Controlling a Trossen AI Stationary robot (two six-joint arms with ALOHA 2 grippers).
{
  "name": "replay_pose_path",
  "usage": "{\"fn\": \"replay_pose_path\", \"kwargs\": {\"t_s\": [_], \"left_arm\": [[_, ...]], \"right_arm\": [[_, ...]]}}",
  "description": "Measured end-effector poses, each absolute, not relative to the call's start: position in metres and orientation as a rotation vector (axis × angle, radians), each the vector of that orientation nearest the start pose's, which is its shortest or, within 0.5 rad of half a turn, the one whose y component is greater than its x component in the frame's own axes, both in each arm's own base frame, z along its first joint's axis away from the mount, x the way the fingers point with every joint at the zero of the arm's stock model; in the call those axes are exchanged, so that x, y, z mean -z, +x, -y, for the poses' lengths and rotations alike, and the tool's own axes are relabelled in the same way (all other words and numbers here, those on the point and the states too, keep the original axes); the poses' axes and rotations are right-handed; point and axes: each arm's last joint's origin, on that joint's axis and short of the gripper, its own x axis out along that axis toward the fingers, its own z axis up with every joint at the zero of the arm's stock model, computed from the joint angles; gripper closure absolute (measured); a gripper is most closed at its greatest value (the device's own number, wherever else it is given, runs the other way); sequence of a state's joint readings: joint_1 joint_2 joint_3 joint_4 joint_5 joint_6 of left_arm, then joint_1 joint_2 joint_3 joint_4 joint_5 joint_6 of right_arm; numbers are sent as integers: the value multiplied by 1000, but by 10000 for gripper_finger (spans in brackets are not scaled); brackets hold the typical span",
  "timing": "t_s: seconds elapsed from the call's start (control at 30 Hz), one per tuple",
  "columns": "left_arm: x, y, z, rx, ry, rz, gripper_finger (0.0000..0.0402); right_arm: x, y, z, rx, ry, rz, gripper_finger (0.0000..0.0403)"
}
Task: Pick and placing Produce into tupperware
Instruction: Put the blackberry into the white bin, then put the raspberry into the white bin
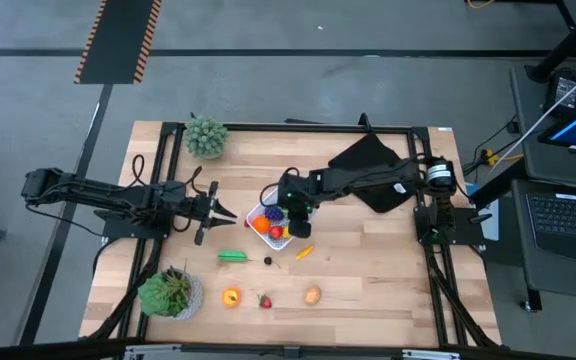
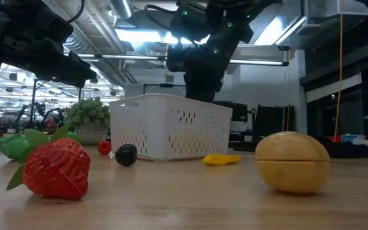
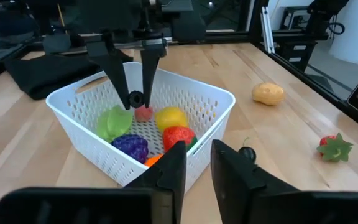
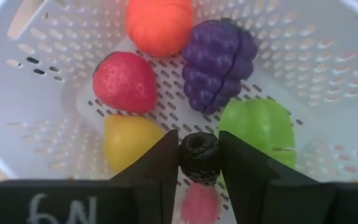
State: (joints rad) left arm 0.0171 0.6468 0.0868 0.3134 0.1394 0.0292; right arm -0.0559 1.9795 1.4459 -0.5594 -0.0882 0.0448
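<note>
At the left, my left end effector [image 1: 226, 212] hovers just beside the tupperware [image 1: 258, 215], its fingers narrowly parted and empty, so it waits clear of the other arm. On the counter [image 1: 368, 290] lie loose produce: a green piece [image 1: 233, 256], an orange fruit [image 1: 231, 296], a strawberry [image 1: 265, 301] and a tan piece [image 1: 312, 295], not yet collected. In the middle, the tupperware holds purple grapes [image 4: 218, 61], an orange piece [image 4: 159, 23], a red fruit [image 4: 124, 81], a yellow one [image 4: 131, 143] and a green one [image 4: 260, 127]. My right end effector [image 4: 199, 158] hangs over its inside, pinching a small dark berry [image 4: 199, 154], probably ready to drop it in.
</note>
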Motion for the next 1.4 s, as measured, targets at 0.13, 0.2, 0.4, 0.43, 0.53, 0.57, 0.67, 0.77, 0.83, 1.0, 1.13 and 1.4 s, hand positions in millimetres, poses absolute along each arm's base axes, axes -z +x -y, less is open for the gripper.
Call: {"fn": "replay_pose_path", "kwargs": {"t_s": [0.13, 0.2, 0.4, 0.43, 0.53, 0.57, 0.67, 0.77, 0.83, 1.0, 1.13, 1.4], "left_arm": [[-160, 142, 2, 125, 10, -245, 325], [-160, 142, 2, 125, 10, -245, 321], [-159, 142, 2, 125, 10, -247, 310], [-159, 142, 2, 125, 10, -247, 308], [-159, 142, 2, 125, 10, -250, 303], [-159, 142, 2, 125, 9, -252, 302], [-159, 142, 2, 125, 9, -253, 297], [-159, 142, 2, 125, 9, -253, 293], [-159, 142, 2, 125, 9, -253, 290], [-159, 142, 2, 125, 9, -253, 283], [-159, 142, 2, 125, 9, -253, 279], [-159, 142, 2, 126, 15, -251, 274]], "right_arm": [[-186, 410, 20, -23, 129, -1101, 290], [-186, 410, 20, -24, 128, -1100, 291], [-186, 411, 20, -23, 127, -1094, 281], [-186, 411, 20, -23, 127, -1093, 280], [-186, 411, 20, -20, 132, -1092, 278], [-186, 411, 20, -20, 131, -1092, 278], [-186, 411, 20, -21, 129, -1092, 277], [-186, 411, 20, -21, 129, -1092, 277], [-186, 411, 20, -23, 127, -1092, 277], [-191, 411, 18, -59, 67, -1060, 277], [-196, 416, 17, -96, -1, -997, 276], [-208, 416, 23, -123, -82, -927, 276]]}}
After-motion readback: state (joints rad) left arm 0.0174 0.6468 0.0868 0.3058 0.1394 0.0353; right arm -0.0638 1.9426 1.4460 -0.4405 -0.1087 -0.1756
